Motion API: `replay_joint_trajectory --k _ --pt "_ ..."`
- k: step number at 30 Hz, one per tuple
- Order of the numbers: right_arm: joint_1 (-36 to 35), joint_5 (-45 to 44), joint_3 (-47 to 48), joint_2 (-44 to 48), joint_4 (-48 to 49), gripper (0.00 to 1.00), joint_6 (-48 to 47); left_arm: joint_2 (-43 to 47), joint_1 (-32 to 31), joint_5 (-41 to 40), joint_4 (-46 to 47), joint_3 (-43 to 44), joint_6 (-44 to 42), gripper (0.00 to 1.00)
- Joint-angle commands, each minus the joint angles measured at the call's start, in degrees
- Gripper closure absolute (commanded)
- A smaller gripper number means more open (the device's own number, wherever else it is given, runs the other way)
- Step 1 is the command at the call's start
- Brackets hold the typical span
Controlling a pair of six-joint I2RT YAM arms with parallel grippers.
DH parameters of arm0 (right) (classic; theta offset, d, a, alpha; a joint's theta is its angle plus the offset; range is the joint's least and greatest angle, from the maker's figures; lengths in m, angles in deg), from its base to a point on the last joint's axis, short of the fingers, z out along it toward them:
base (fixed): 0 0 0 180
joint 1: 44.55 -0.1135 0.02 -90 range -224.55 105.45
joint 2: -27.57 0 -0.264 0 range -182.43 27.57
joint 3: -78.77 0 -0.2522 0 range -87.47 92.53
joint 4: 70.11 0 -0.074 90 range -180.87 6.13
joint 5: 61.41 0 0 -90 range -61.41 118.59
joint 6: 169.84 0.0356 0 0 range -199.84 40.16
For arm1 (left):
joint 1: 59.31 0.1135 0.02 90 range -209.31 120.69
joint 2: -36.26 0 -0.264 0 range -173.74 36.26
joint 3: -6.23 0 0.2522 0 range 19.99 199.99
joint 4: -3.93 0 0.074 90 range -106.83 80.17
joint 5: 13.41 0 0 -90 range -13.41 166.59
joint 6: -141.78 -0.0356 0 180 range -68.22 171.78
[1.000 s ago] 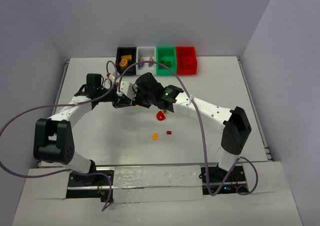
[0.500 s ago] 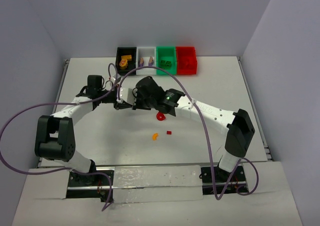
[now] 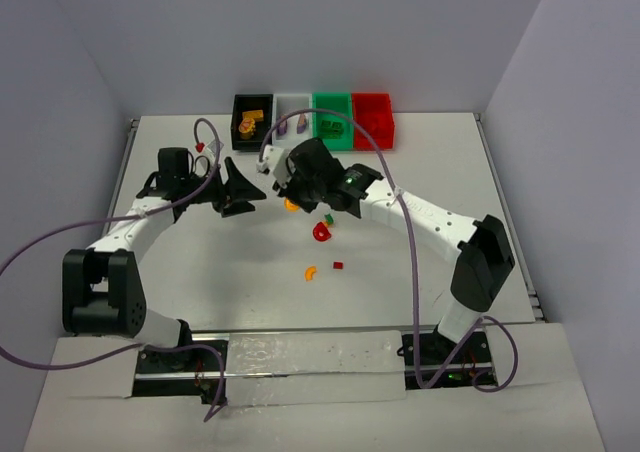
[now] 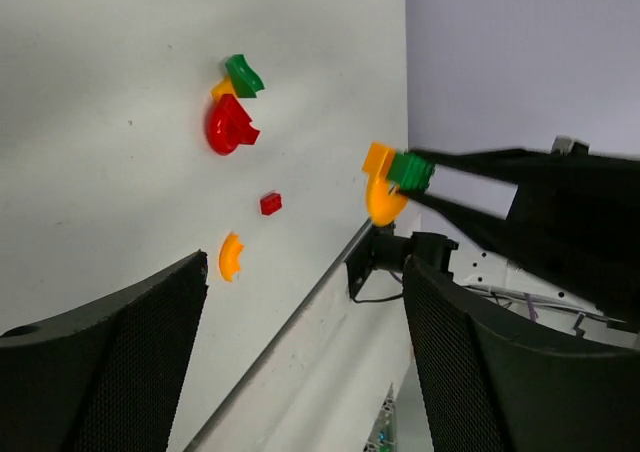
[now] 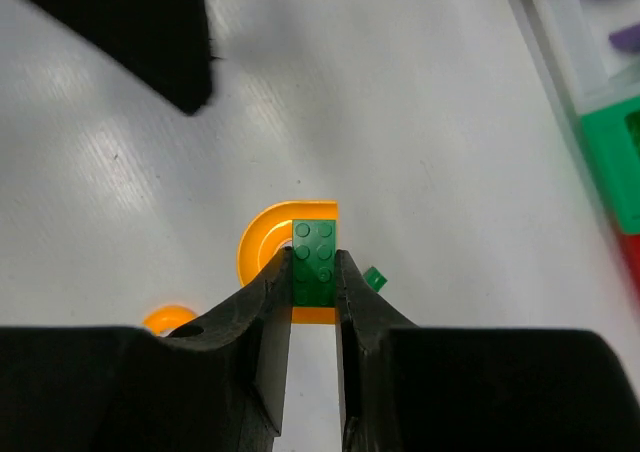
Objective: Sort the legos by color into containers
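Note:
My right gripper (image 5: 313,284) is shut on a green brick (image 5: 313,257) that is stuck on an orange curved piece (image 5: 258,240). It holds the pair above the table, mid-table in the top view (image 3: 291,204). My left gripper (image 3: 250,185) stands open just left of it with nothing between its fingers (image 4: 105,367). On the table lie a red curved piece (image 3: 321,233) with a green bit (image 4: 243,74) by it, a small red brick (image 3: 338,265) and an orange arc (image 3: 310,272). Black bin (image 3: 238,100), white bin (image 3: 293,97), green bin (image 3: 332,97) and red bin (image 3: 372,98) line the far edge.
The black bin holds orange pieces (image 3: 250,122), the white bin purple ones (image 3: 300,124), the green bin green ones (image 3: 333,127). Purple cables (image 3: 385,187) loop over both arms. The table's front edge (image 4: 300,307) runs close in front of the loose pieces.
My left gripper has opened and drawn back to the left, away from the stacked pieces. My right gripper keeps the green brick with the orange piece and has shifted slightly to the right.

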Motion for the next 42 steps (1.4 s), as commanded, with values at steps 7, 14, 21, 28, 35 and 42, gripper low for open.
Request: replay_joint_trajectory --k 7,14,21,28,35,42 --pt "10.5 4.9 3.2 3.0 3.9 1.0 39.3 8.5 -0.3 -8.3 3.7 0.8 0.3 0.26" --pt "10.4 2.6 4.4 2.6 3.3 1.0 53.4 7.6 -4.2 -11.9 8.1 1.6 5.4 0.38" --pt "9.0 0.8 3.3 2.5 4.4 1.0 52.5 4.3 -7.8 -13.9 8.5 4.5 6.9 0.37" --pt "6.2 -1.8 4.6 2.3 4.5 1.0 49.5 1.0 -9.0 -11.7 9.9 6.2 10.5 0.39" --pt "3.5 -6.4 4.9 2.1 4.7 1.0 47.6 -0.7 -9.6 -11.2 10.2 6.3 12.0 0.43" --pt "2.1 -11.0 4.9 1.9 5.3 1.0 46.4 -1.2 -10.6 -10.6 10.8 5.3 14.0 0.54"
